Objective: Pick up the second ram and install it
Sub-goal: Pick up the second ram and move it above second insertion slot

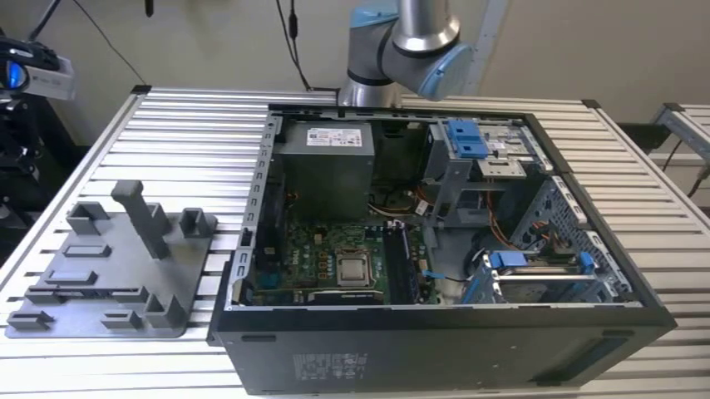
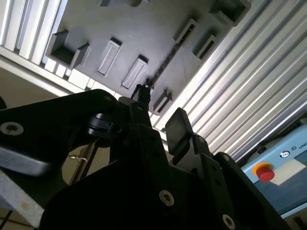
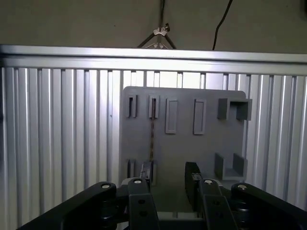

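The second ram (image 3: pixel 152 132) stands on edge in a slot of the grey fixture tray (image 3: pixel 182 143) and looks like a thin dark strip in both wrist views (image 2: pixel 163 62). My gripper (image 3: pixel 169 175) hangs open above the tray's near end. One finger (image 3: pixel 146 172) sits close beside the ram's near end, and the other finger (image 3: pixel 192 173) is off to the side, over bare tray. Nothing is held between them. The second wrist view shows the same open gripper (image 2: pixel 160 112) just short of the ram's end.
In the exterior view the tray (image 1: pixel 111 266) with upright posts lies on the slatted aluminium table (image 1: pixel 178 141), at the exterior view's left. The open computer case (image 1: pixel 444 249) fills the middle, with the silver processor (image 1: pixel 352 268) on its board. The arm's base (image 1: pixel 400 50) stands behind the case.
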You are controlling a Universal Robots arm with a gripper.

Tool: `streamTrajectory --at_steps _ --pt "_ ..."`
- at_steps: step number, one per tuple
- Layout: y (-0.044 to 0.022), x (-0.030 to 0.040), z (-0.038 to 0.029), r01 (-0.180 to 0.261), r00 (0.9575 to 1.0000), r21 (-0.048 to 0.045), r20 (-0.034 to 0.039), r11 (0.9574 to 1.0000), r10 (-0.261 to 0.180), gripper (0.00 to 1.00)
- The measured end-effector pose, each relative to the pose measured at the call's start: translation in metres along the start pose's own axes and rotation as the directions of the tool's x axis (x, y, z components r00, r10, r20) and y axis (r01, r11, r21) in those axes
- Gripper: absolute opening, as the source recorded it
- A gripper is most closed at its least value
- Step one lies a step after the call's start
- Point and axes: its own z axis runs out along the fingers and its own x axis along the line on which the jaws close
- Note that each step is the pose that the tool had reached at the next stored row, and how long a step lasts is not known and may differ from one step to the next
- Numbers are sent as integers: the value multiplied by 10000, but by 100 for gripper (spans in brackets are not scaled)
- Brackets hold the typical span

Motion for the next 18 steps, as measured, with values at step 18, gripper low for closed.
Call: streamTrajectory --at_steps 18 --pt "-6 2 183 6 9998 24 179 10000 -6 42"
